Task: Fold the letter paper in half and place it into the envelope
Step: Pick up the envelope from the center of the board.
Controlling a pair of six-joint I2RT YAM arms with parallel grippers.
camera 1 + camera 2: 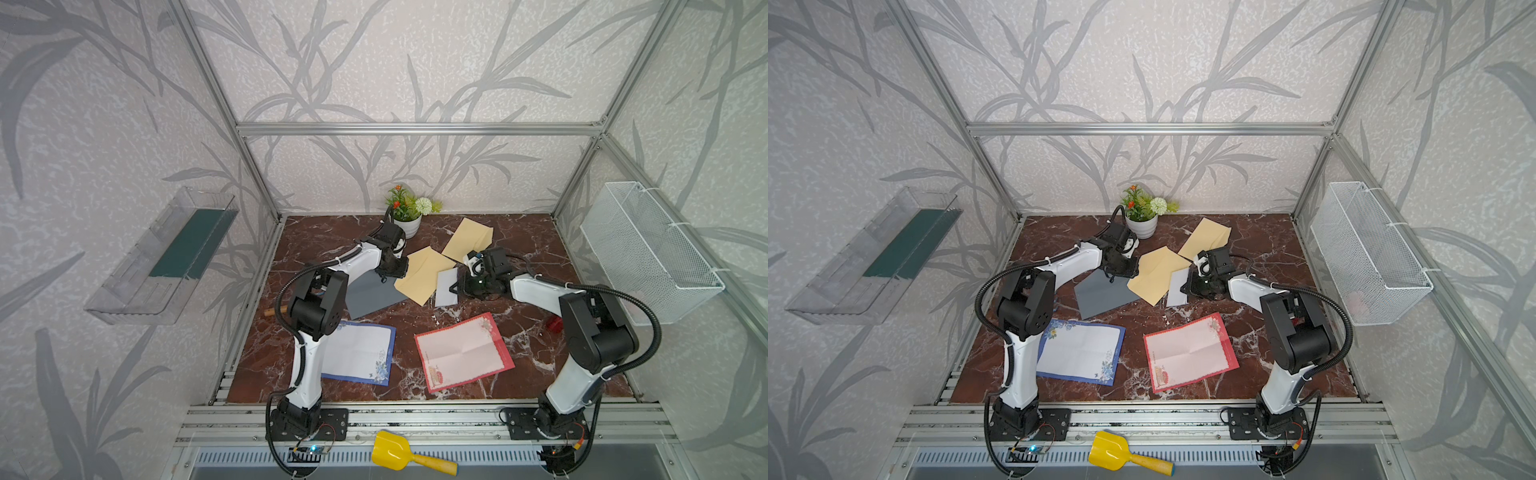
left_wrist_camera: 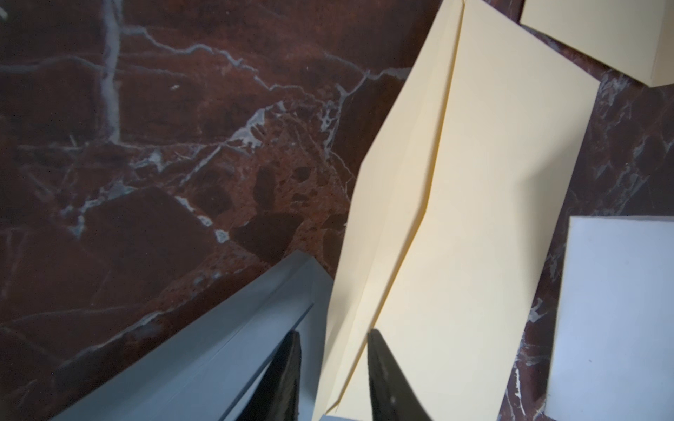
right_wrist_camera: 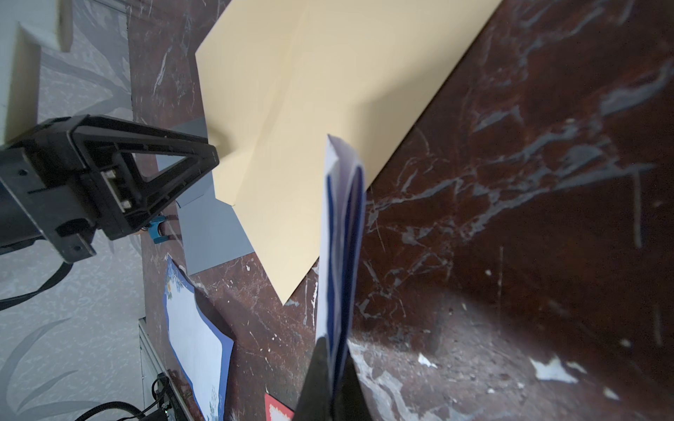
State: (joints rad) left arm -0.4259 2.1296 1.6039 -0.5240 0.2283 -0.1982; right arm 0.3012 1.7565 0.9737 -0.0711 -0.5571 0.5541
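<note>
Two risks: the left end effector [image 2: 333, 339], slightly spread astride the flap of the envelope [image 2: 474, 218] at the middle of the counter [image 1: 528, 340], may slip off, and the folded letter [image 3: 341, 233] pinched in the right end effector [image 3: 330, 350] beside it may buckle.

We see the folded letter [image 1: 444, 291] just right of the central envelope [image 1: 422, 276], which overlaps the left envelope [image 1: 370, 297], with the left sheet [image 1: 357, 351] and right sheet [image 1: 463, 353] before them and the potted plant [image 1: 407, 216] behind.
</note>
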